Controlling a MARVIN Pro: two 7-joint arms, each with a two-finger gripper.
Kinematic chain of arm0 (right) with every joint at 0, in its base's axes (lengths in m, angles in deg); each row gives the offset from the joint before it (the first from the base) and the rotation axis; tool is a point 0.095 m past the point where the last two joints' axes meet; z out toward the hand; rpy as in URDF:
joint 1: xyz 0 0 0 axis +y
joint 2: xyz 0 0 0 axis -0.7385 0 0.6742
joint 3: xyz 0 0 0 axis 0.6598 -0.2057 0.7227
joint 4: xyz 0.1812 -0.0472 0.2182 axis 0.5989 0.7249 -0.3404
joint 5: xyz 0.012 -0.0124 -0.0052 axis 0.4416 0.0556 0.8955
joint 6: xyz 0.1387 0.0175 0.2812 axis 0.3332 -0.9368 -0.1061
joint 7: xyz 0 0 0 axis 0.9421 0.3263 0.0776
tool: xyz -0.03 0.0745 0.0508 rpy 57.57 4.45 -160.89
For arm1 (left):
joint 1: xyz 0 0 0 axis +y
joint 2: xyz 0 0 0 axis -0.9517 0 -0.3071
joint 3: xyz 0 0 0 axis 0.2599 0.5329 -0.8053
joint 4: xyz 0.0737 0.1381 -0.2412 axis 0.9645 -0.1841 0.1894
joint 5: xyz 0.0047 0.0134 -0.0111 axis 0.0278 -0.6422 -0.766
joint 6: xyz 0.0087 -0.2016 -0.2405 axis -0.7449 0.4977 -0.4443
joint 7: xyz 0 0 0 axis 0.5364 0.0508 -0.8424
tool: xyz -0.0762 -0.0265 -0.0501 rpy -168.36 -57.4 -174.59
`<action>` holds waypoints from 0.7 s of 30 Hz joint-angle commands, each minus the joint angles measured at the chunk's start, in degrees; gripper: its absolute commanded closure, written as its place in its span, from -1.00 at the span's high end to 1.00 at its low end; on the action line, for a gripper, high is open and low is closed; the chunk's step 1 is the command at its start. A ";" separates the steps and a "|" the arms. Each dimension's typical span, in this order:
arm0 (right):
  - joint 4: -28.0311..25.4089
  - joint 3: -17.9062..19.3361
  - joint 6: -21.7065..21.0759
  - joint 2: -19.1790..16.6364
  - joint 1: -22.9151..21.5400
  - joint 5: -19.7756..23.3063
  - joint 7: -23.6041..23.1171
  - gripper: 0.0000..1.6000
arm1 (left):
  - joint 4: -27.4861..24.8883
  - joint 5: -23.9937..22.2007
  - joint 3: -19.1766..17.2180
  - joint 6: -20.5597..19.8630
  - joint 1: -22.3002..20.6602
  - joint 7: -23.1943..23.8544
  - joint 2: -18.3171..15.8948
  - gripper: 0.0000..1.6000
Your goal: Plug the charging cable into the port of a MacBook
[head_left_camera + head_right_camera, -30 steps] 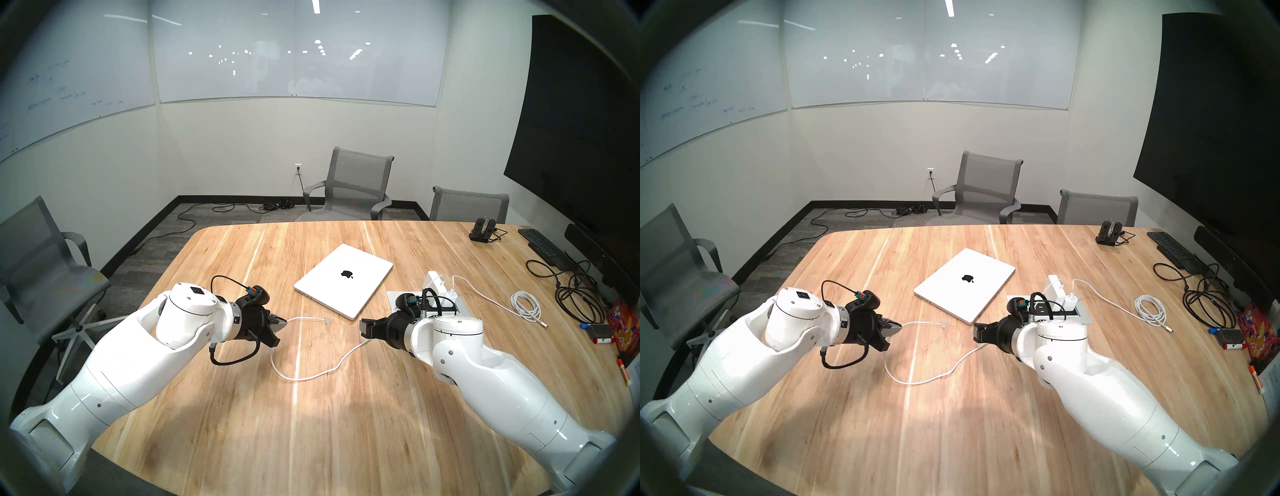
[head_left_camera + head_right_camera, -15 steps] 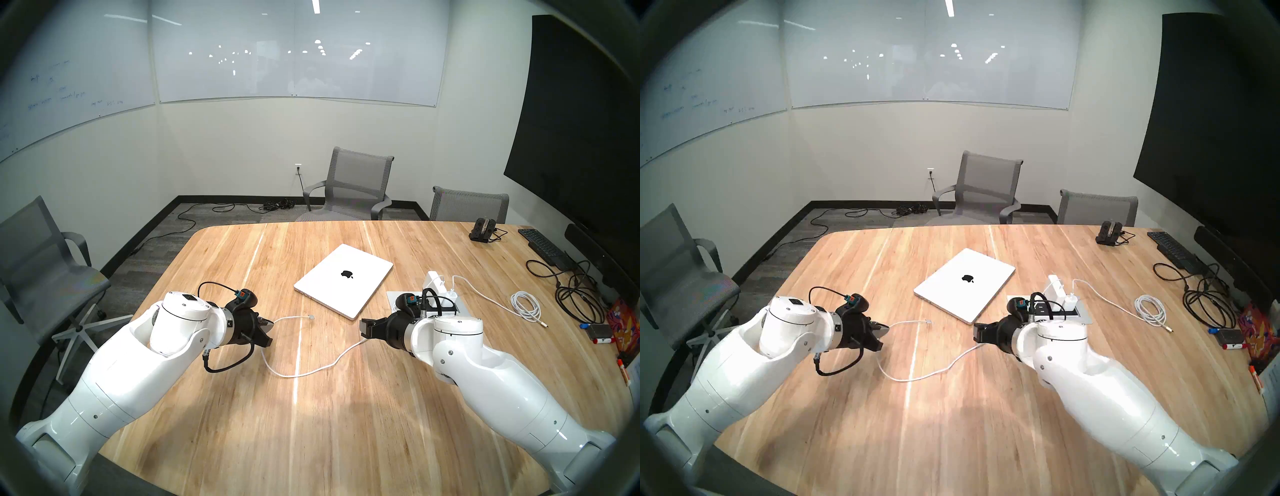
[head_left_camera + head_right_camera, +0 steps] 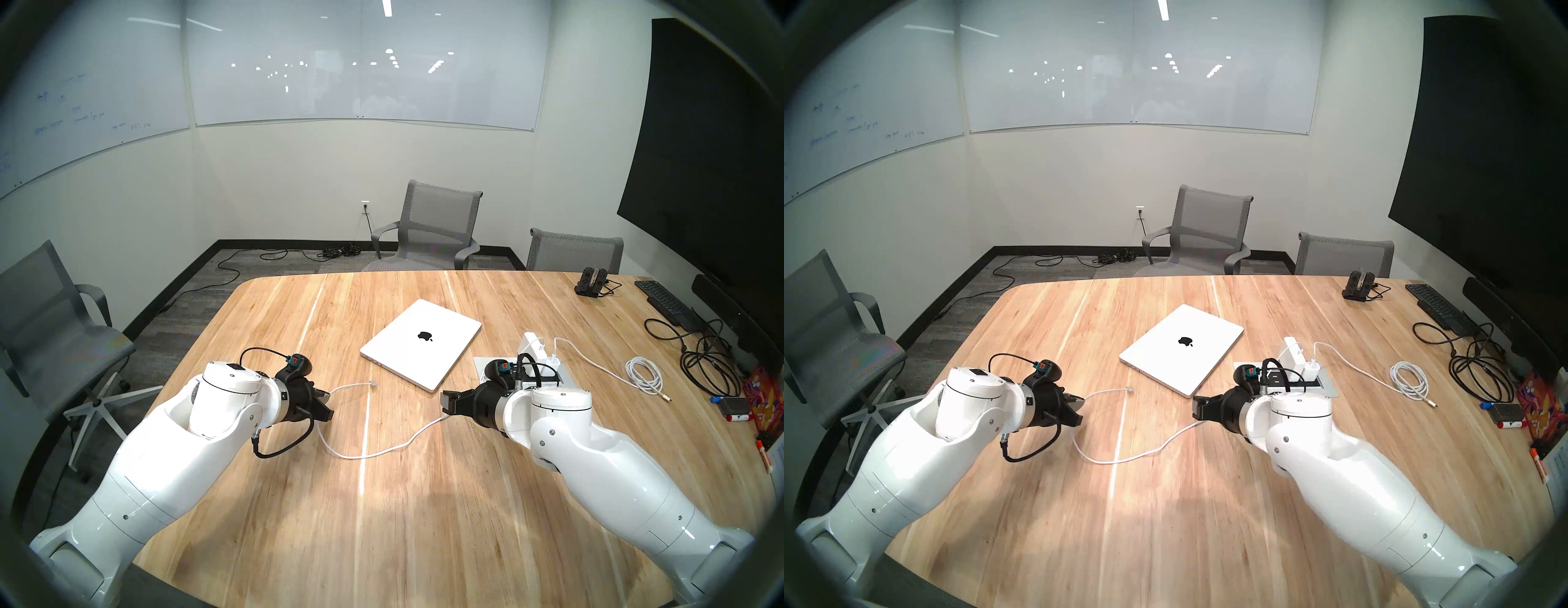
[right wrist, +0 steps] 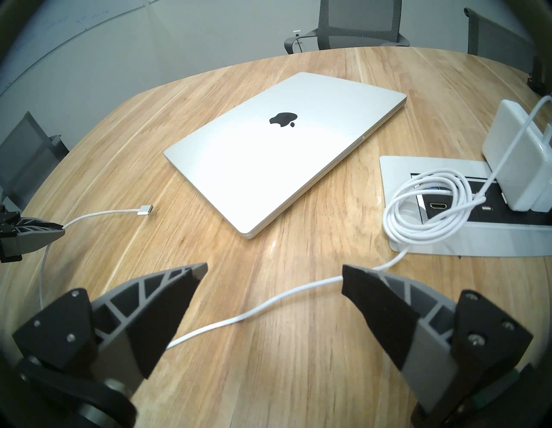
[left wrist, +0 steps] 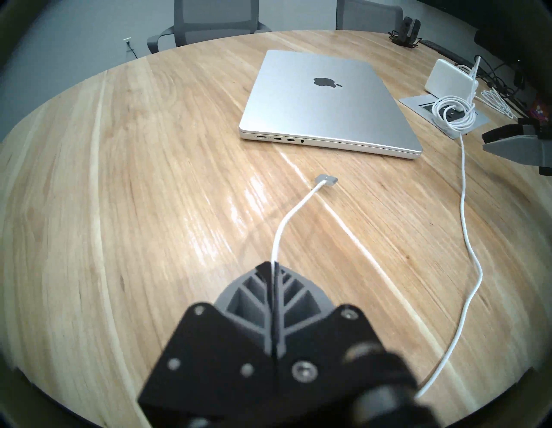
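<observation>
Left wrist view shows the left gripper (image 5: 273, 266) pinched shut on the cable (image 5: 294, 213), a little way back from its plug (image 5: 326, 179). The plug sticks out ahead of the fingers, just over the table (image 5: 119, 194). The MacBook (image 5: 322, 101) lies flat ahead of the plug, near but apart. Its port (image 5: 261, 137) sits ahead and a bit to the left, on the side facing the gripper. The plug's long side runs about the same way as that side. The right gripper (image 4: 273, 287) is wide open and empty over the slack cable. The left one is nearer the port. How high the plug hangs is hard to tell
</observation>
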 commanded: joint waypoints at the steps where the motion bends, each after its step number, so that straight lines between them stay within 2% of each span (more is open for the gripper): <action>1: -0.89 0.07 -0.02 0.06 -0.38 -0.07 0.00 1.00 | -0.28 -0.15 -1.01 0.04 -0.58 -2.61 2.44 -1.00; 9: -0.89 0.07 -0.03 0.06 -0.37 -0.07 0.00 1.00 | 0.15 -0.28 -1.68 -0.15 -0.56 -5.83 3.93 -1.00; 21: -0.90 0.07 -0.03 0.06 -0.37 -0.07 0.00 1.00 | 0.33 -0.36 -1.63 0.18 -0.36 -7.99 4.29 -1.00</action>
